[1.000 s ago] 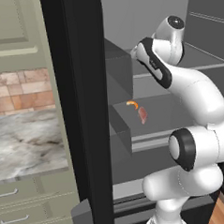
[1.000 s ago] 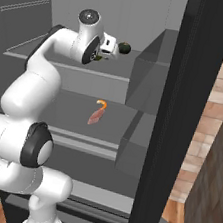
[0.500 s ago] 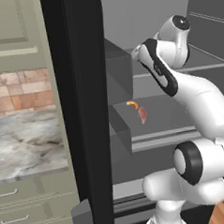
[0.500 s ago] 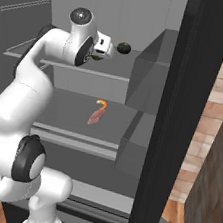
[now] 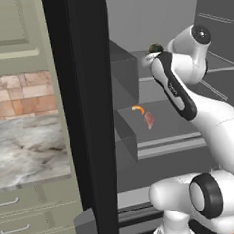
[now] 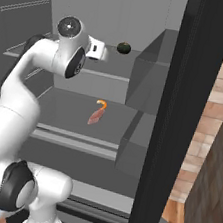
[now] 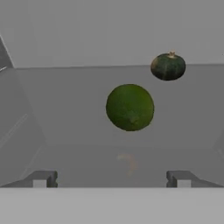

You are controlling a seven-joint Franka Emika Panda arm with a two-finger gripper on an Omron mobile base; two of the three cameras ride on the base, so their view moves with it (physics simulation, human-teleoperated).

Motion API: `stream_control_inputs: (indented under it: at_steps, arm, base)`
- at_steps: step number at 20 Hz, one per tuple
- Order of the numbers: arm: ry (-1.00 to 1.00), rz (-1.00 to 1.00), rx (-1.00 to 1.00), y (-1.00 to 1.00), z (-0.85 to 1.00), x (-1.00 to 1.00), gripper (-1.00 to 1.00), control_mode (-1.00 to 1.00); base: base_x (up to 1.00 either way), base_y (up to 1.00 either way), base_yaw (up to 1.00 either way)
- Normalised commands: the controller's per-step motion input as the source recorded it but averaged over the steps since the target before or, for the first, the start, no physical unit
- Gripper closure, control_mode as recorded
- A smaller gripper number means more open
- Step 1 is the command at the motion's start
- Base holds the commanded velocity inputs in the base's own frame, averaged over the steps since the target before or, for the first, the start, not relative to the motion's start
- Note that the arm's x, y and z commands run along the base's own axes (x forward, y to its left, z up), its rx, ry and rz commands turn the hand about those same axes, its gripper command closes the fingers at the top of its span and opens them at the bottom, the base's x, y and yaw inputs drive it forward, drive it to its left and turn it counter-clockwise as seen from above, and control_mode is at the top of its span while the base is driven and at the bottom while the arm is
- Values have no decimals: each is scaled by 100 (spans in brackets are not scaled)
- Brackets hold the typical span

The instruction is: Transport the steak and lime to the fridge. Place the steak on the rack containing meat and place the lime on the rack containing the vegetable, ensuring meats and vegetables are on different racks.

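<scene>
Pulling back, I have the end effector [image 7: 111,178] spread; lime [image 7: 130,107] released beside the squash [image 7: 168,66], upper rack done.

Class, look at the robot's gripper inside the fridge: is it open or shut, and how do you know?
Open. In the hand view the gripper's two fingertips stand far apart, and the lime sits on the shelf beyond them, ungripped.

Both base views behind arm, left and right, facing open fridge [image 5: 132,20]; share racks. Hand view close, along upper rack [image 7: 78,127] toward back wall.
</scene>
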Motion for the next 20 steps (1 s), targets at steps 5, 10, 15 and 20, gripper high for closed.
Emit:
stream_control_inputs:
  at_steps: [5,10,15,20]
  arm:
    - [-2,0,-2,0,14,-88,-100,-100]
    - [4,0,-4,0,10,-97,-100,-100]
    - [11,0,-6,0,18,-100,-100,-100]
    - [-11,0,-2,-18,1,-100,-100,-100]
  base:
    - [0,0,0]
    - [0,0,0]
    - [0,0,0]
    - [0,0,0]
